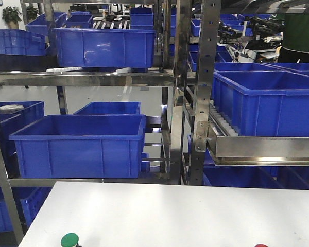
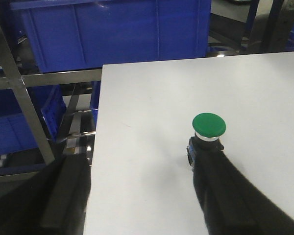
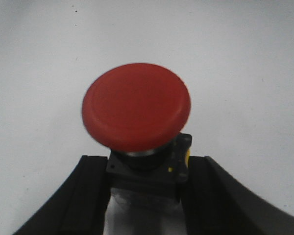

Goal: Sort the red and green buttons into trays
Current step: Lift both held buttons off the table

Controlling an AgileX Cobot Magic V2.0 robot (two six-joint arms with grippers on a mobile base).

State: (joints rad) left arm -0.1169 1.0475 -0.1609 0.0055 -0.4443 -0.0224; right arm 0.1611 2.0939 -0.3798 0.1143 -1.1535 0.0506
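Observation:
The green button [image 2: 208, 125] stands upright on the white table [image 2: 152, 98]; its cap also shows at the bottom edge of the front view [image 1: 69, 240]. My left gripper [image 2: 137, 164] is open wide. Its right finger [image 2: 230, 191] is still short of the button's dark body, and its left finger [image 2: 63, 196] hangs off the table's left edge. The red button [image 3: 136, 105] fills the right wrist view, and my right gripper [image 3: 147, 174] is shut on its dark blocky body, a finger pressed on each side. A sliver of red cap [image 1: 261, 245] shows in the front view. The trays are out of view.
Steel shelving [image 1: 198, 92] with several deep blue bins [image 1: 80, 144] stands right behind the table's far edge. The table's left edge [image 2: 95, 147] drops off to a metal frame and more blue bins [image 2: 112, 29].

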